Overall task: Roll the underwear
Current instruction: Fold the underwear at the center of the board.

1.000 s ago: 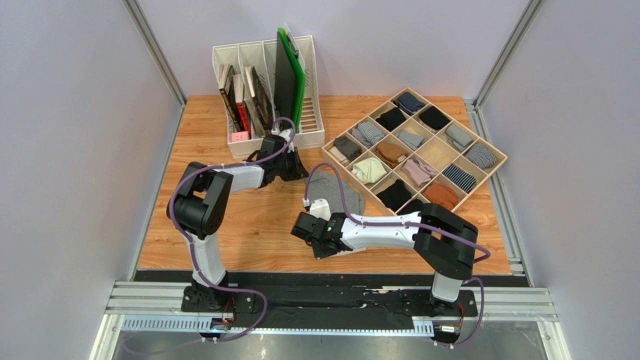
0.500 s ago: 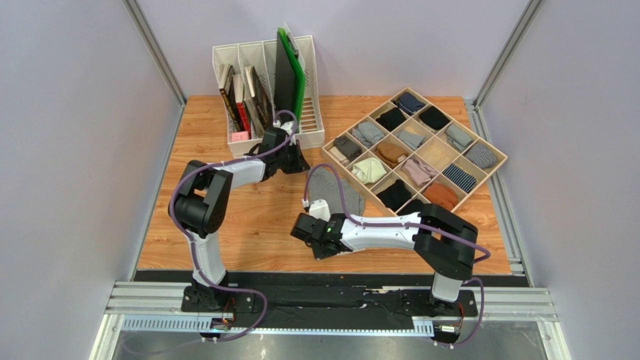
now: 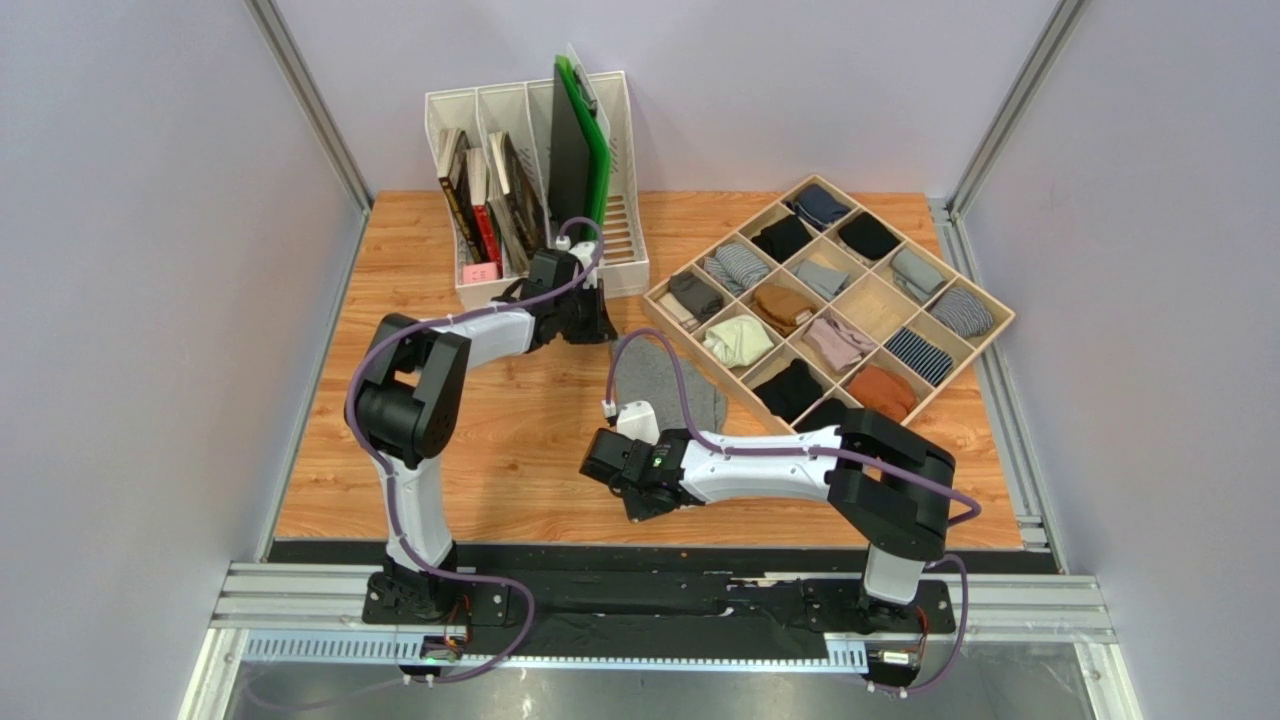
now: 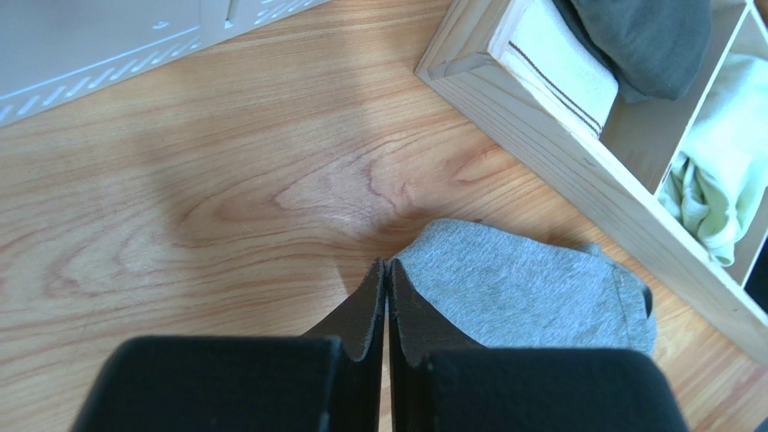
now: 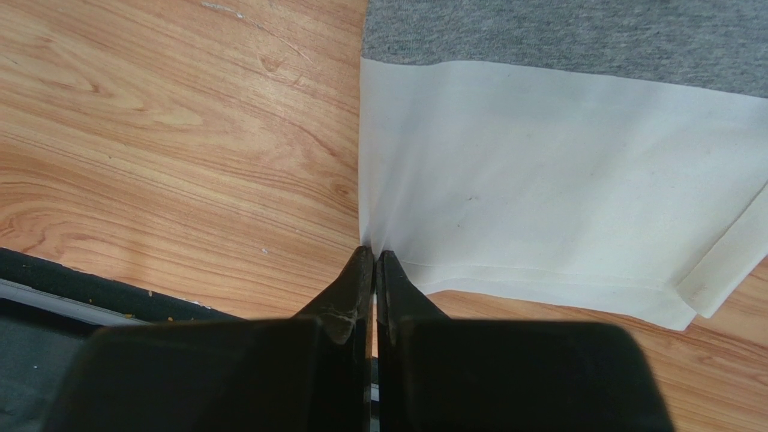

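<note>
Left wrist view: my left claw [image 4: 387, 265] is pressed fully together, tips down on the worktop [image 4: 225, 180] at the far left corner of the underwear [image 4: 523, 283]. I cannot tell whether any grey knit is caught between them. The cloth lies flat, just beside the wooden tray [image 4: 577, 171].

Right wrist view: my right claw [image 5: 374, 254] is closed on the near left corner of the white waistband [image 5: 559, 189]. Creases fan out from the tips, so I judge the cloth is pinched. Grey knit begins beyond the band.

Top view: the underwear lies on the worktop between the two claws, by the tray's near-left wall. My right arm covers its near end. Its long axis runs near to far, waistband toward the arm bases, grey end pointing toward the back.

I judge the step is setting up the roll. To do it well, I would draw the left edge straight between the claws. Then I would turn the waistband over squarely across that axis, with even tension so the roll comes out tight, not coned.
</note>
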You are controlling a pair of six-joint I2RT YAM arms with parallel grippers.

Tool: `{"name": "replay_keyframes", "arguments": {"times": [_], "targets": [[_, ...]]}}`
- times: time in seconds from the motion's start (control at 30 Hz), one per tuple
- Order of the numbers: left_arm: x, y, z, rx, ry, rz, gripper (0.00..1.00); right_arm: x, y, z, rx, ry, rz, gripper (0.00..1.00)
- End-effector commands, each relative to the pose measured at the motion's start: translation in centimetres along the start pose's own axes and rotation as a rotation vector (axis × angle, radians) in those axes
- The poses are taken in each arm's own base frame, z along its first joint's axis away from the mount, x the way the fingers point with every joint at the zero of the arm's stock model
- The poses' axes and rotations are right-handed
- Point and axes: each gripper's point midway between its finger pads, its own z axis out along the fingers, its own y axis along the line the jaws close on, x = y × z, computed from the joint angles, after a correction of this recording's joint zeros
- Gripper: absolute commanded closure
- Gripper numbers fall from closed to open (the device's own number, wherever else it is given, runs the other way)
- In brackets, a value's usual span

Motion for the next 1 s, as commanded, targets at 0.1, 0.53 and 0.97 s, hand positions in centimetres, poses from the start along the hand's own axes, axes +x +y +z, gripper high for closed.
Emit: {"name": "replay_keyframes", "arguments": {"times": [0.1,0.53,0.97], "targets": [[-3.6,-0.4,-0.4,0.009,-0.062,0.126,0.99,1.4,0.3,0.3,-0.009,0.04,-0.011,1.0],[-4.2,-1.0,-1.2,0.011,-0.049,0.128,0.73,0.6,0.6,0.2,-0.011,0.017,-0.017,1.0],[-5.3,-2.0,-5.6,-0.024,-0.112,0.095,0.45,-4.9,-1.9,-7.3,-0.058,-0.187,0.005,0.39]]}}
